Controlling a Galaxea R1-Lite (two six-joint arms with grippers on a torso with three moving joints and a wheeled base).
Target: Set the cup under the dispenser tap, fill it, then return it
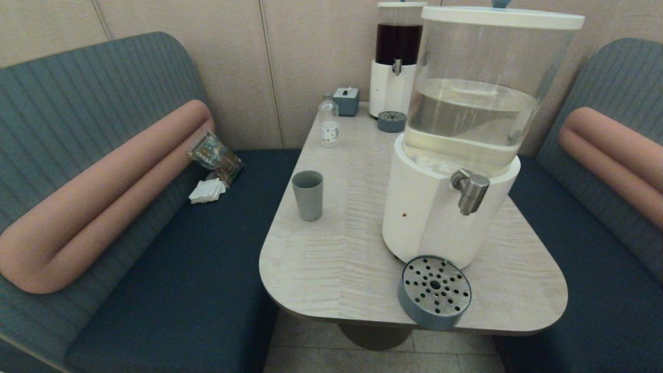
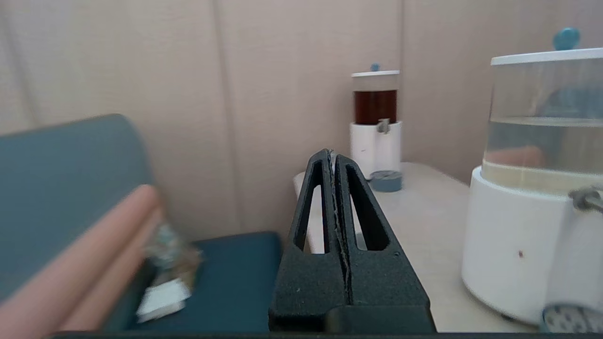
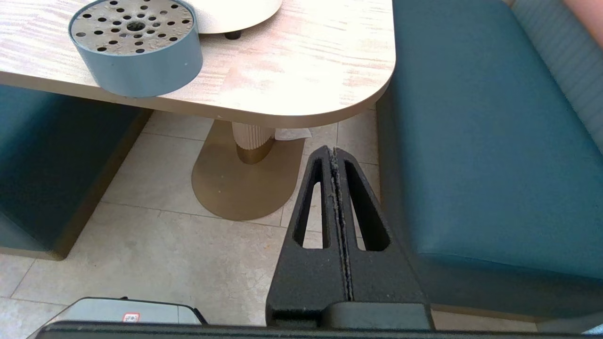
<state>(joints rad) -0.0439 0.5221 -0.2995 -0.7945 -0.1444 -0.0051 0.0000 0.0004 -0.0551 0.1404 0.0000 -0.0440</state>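
Note:
The grey-blue cup [image 1: 307, 195] stands upright on the table's left side, well left of the large clear-tank dispenser [image 1: 456, 155]. The steel dispenser tap [image 1: 470, 191] juts from that dispenser's white base, above and behind a perforated drip tray [image 1: 434, 291] at the near table edge. Neither arm shows in the head view. My left gripper [image 2: 332, 155] is shut and empty, raised over the left bench and facing the table; the cup is hidden in that view. My right gripper [image 3: 333, 151] is shut and empty, above table height in front of the table's near edge.
A smaller dark-liquid dispenser [image 1: 396, 57] stands at the back with its own drip tray [image 1: 391, 122], a clear small bottle [image 1: 328, 124] and a blue-grey box [image 1: 346, 101]. A packet and napkins [image 1: 212, 171] lie on the left bench. The table's pedestal [image 3: 249, 141] stands on the tiled floor.

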